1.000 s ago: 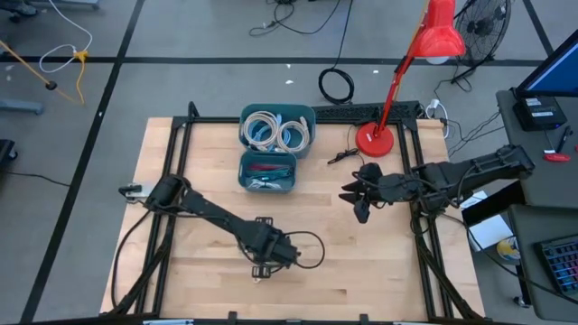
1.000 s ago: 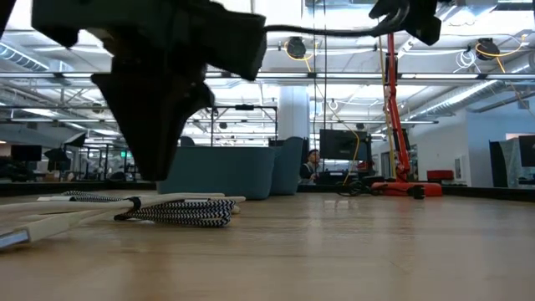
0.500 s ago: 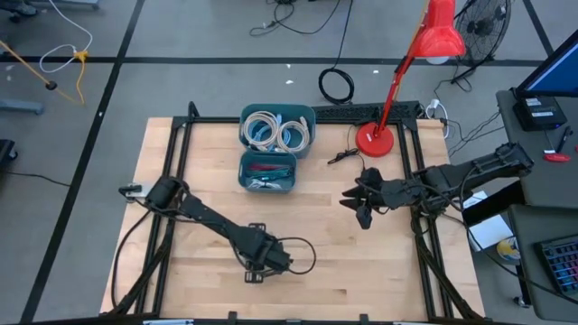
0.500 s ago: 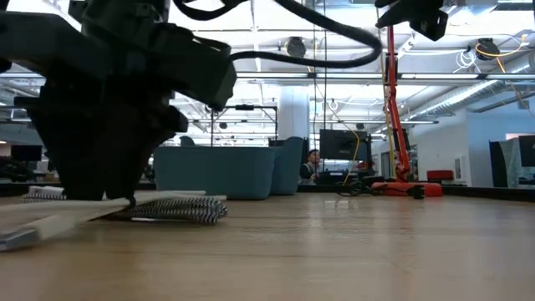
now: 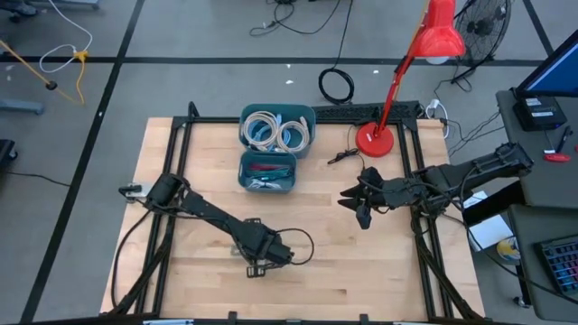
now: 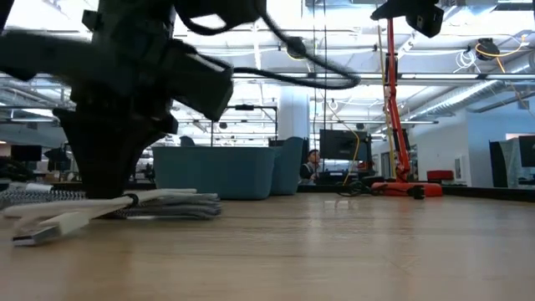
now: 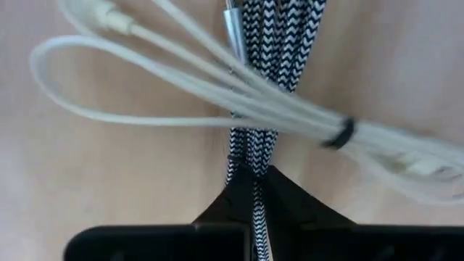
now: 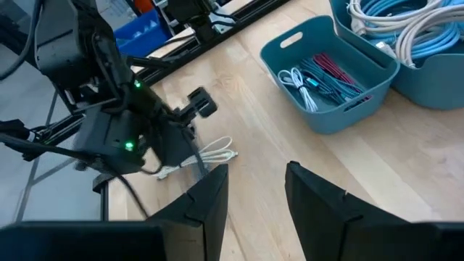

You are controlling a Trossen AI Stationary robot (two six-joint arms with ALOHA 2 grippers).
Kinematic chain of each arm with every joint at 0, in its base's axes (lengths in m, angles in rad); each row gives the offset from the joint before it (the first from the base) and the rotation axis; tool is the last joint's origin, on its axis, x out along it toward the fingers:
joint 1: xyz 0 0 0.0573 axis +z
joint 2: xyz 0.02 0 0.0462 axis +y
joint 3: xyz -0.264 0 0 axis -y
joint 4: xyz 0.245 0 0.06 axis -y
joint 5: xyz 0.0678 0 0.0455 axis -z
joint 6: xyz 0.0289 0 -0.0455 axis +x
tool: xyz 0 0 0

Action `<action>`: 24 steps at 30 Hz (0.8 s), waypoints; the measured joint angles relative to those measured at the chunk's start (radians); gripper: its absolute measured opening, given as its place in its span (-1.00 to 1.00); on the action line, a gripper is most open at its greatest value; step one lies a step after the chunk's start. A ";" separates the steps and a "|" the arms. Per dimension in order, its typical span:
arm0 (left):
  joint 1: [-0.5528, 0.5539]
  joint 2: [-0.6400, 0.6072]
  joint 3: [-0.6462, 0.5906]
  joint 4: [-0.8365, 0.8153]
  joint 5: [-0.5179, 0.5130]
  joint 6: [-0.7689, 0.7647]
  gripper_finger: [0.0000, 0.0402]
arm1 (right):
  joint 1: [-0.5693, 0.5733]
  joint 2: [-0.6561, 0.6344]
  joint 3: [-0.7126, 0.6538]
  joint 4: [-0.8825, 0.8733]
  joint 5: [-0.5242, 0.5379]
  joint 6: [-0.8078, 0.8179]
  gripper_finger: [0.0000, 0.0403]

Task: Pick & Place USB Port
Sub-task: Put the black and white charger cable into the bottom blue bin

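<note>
A black-and-white braided cable (image 7: 272, 43) lies coiled in a bundle near the table's near edge, crossed by a white cable bundle (image 7: 217, 98) bound with a black tie (image 7: 341, 134). Both rest on the wood (image 6: 171, 209). My left gripper (image 5: 257, 260) stands over them, pointing down, shut on the braided cable (image 7: 254, 192). My right gripper (image 5: 352, 200) hovers open above the table's right part (image 8: 254, 196), touching nothing. The white cable's connector end (image 6: 38, 234) lies on the table. My left gripper pinches the braided cable's strands (image 7: 255, 163) between its two fingers (image 7: 290, 199), coming from above and pointing down. The strands run out between the fingertips. The bundle lies on the table under the white cable; several strands or one, I cannot tell.
Two teal bins stand at the table's far middle: the nearer one (image 5: 269, 171) holds red and dark cables, the farther one (image 5: 277, 128) holds white and blue coils. A red desk lamp (image 5: 375, 140) stands at the far right. Bare wood lies between the arms.
My left gripper has come down onto the cable bundles and has moved a little toward the table's left. The braided and white cables have shifted slightly along the table with it. My right arm has kept still.
</note>
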 joint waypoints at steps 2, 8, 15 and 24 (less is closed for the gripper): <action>0.007 -0.002 0.018 -0.095 -0.015 0.007 -0.95 | 0.000 0.000 0.000 0.002 0.000 0.001 -0.36; 0.007 -0.047 0.154 -0.401 -0.180 0.072 -0.95 | 0.000 0.000 0.000 0.018 0.003 -0.014 -0.36; -0.005 -0.054 0.282 -0.504 -0.392 0.119 -0.96 | -0.001 0.001 0.000 0.048 0.029 -0.039 -0.36; 0.038 -0.055 0.287 -0.506 -0.508 -0.037 -0.96 | -0.001 0.000 0.001 0.049 0.027 -0.035 -0.36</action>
